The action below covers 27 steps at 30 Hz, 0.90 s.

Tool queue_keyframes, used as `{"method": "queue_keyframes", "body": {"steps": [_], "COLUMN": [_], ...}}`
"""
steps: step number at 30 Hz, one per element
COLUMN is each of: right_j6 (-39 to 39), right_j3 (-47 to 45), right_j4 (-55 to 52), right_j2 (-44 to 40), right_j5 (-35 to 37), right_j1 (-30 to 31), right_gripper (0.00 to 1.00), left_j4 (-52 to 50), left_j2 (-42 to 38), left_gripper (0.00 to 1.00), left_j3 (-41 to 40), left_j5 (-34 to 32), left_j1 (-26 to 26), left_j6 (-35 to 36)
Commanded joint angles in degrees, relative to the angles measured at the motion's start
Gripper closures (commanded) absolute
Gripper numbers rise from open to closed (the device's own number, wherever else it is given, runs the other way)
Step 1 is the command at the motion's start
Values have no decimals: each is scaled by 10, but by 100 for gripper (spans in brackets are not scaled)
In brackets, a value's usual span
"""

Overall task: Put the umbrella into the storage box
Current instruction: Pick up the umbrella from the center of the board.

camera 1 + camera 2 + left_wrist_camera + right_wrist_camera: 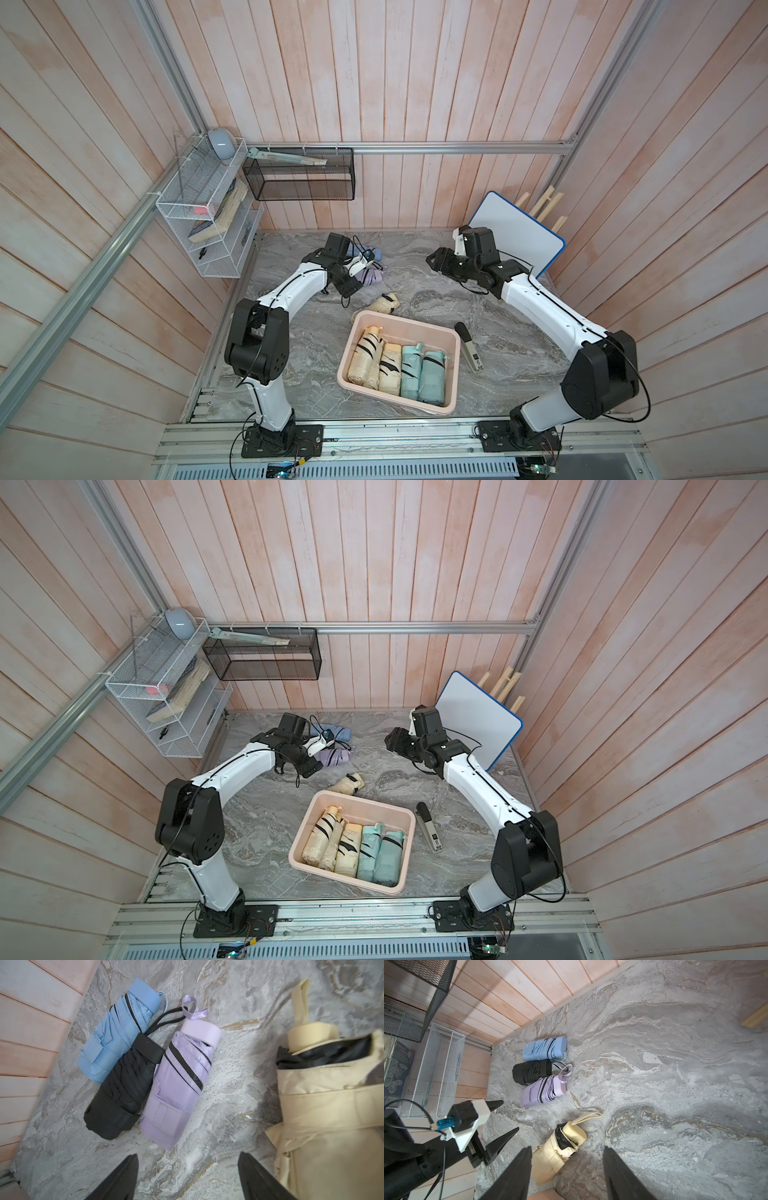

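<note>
Lying loose: four umbrellas; storage box holding five more.

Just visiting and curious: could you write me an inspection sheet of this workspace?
Surface: grey marble-look tabletop, no spills seen.
Job's things: pink storage box holds five folded umbrellas; cream umbrella, blue umbrella, black umbrella and purple umbrella lie outside.
Clutter: stapler-like tool beside the box; whiteboard leaning on the wall.
Hands: left hand open, empty; right hand open, empty.
Cables: black cable loops off the right arm.
Surroundings: plank walls, white wire rack, black mesh basket.
</note>
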Motion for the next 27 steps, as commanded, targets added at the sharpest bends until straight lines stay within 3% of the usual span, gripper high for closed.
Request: {"method": "queue_keyframes", "body": {"steps": [1, 11, 18, 27], "right_j6": [-18, -22, -15, -4], "right_j3": [29, 19, 5, -14], "right_j4": [-20, -27, -21, -9], "right_j2": [11, 5, -2, -12], "right_j5": [-9, -19, -18, -20], "right_j1": [-10, -26, -28, -29], "right_gripper": [40, 40, 40, 40], "left_j4": [13, 66, 86, 72], "left_j2": [30, 103, 136, 168], "left_gripper": [19, 18, 18, 30], "left_j3": [19, 41, 52, 56], "left_j5": [-21, -80, -79, -61], "left_j1": [4, 5, 4, 8], "left_j6": [52, 69, 85, 95]}}
